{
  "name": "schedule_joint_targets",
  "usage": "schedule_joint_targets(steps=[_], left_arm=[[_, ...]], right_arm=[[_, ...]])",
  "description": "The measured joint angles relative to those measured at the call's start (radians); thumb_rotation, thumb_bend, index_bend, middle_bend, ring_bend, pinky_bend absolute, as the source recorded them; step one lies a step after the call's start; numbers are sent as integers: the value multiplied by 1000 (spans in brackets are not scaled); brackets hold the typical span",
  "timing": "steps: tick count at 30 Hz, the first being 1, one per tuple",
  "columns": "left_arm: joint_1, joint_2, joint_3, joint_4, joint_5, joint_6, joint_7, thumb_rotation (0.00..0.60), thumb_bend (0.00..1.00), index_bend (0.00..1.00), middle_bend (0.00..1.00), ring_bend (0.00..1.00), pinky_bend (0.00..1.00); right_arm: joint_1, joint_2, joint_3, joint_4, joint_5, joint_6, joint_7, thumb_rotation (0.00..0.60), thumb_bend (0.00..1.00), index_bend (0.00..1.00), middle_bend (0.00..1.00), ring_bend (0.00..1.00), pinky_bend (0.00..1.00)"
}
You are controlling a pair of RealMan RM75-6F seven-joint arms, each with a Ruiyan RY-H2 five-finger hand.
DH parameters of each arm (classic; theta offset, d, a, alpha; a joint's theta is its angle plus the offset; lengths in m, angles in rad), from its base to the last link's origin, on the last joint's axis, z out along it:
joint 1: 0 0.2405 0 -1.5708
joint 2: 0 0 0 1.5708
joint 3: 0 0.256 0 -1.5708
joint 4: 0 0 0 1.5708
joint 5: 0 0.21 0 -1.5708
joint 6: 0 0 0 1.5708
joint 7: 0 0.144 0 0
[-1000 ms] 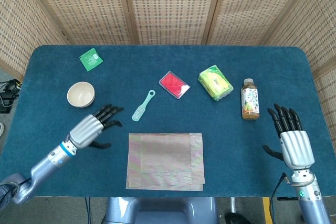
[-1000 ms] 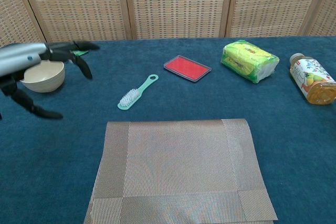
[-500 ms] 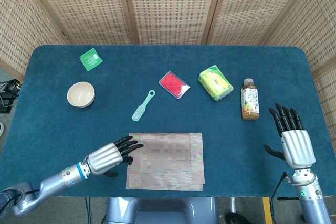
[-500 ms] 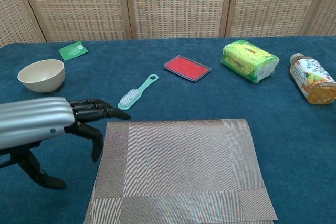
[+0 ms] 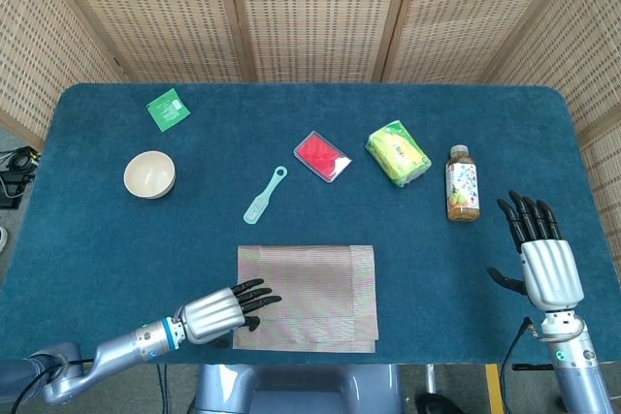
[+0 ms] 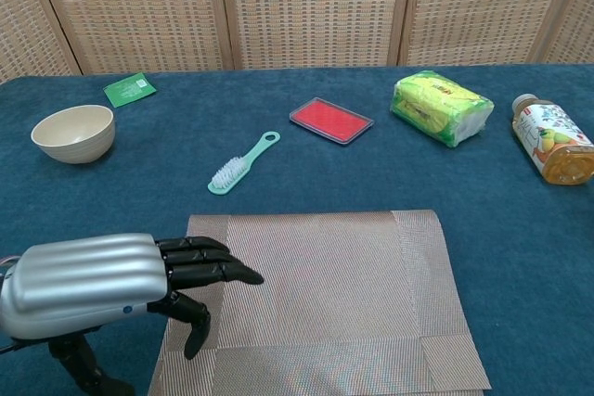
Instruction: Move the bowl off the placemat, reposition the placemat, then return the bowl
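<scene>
head view: left hand (image 5: 225,310), silver w/ black fingers, sits at the near-left corner of the woven beige rectangular placemat (image 5: 310,293), fingers spread & extended over the mat's left edge, holding nothing. can't tell if fingertips actually touch the mat. chest view shows same left hand (image 6: 111,280) low over the placemat (image 6: 325,294), thumb hanging down by the mat's edge. small cream round bowl (image 5: 149,175) is off the mat, well apart at far left on the dark blue cloth-covered table (image 5: 97,239), upright; in chest view bowl (image 6: 73,133) is at upper left. right hand (image 5: 539,254) stands upright at the right side of the table, fingers apart, empty, near the orange-drink plastic bottle (image 5: 462,184).
</scene>
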Motion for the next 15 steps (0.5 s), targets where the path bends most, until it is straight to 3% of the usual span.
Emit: schedule_joint_targets(steps=[15], left_arm=[[-12,-49,4,39,-22,-16,16,600,151,449,0,0,0]], right_arm=[[-1,4,2,-1,1,1,6,600,0,28,0,0,0]])
